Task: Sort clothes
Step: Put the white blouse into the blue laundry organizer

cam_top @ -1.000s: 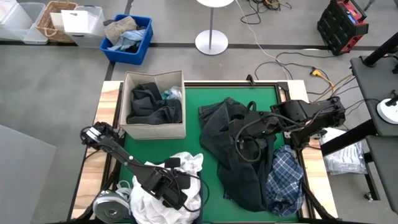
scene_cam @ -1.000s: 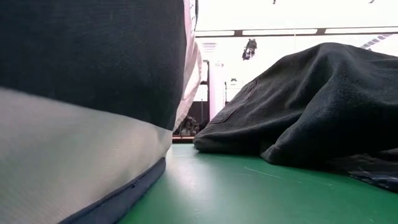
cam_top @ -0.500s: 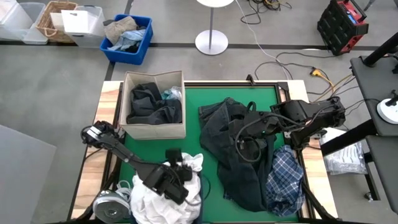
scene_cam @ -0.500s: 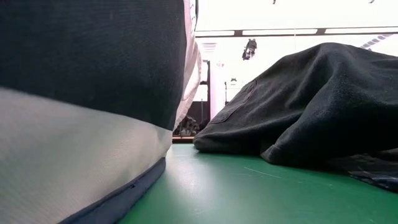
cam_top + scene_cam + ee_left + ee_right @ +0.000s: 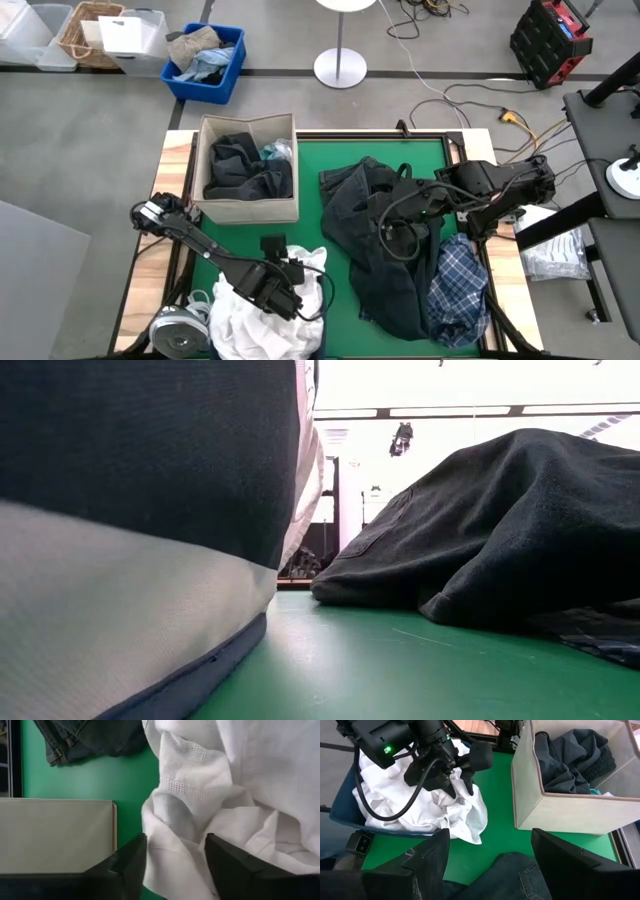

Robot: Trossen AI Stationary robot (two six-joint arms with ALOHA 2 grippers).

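The bench (image 5: 300, 240) has a green top framed in pale wood. At its back left stands a beige fabric box (image 5: 248, 168) holding dark garments (image 5: 245, 170) and a scrap of teal cloth (image 5: 278, 152). At the front left corner a dark-sided bin (image 5: 312, 345) overflows with white clothes (image 5: 262, 310), some spilling onto the green surface. The left gripper (image 5: 283, 272) sits low over this white heap, near the box's front wall; in the left wrist view its fingers (image 5: 125, 865) stand apart with white fabric between them, not pinched.

A large dark pile (image 5: 380, 250) covers the bench's right half, and a plaid shirt (image 5: 458, 285) lies at its front right edge. The right gripper (image 5: 405, 205) rests over the top of the dark pile; in the right wrist view its fingers (image 5: 427, 860) are spread wide above dark denim, holding nothing.

The low view shows the green surface running level between the bin's dark-and-pale wall (image 5: 140, 560) and the dark mound (image 5: 500, 530), with a bright room beyond.

The floor around is grey. Behind the bench stand a blue crate (image 5: 205, 60) with a tan and pale-blue bundle, a wicker basket (image 5: 88, 32), clear tubs (image 5: 35, 35), a white round stand base (image 5: 340, 68), loose cables (image 5: 470, 95) and a black-and-red case (image 5: 550, 40).
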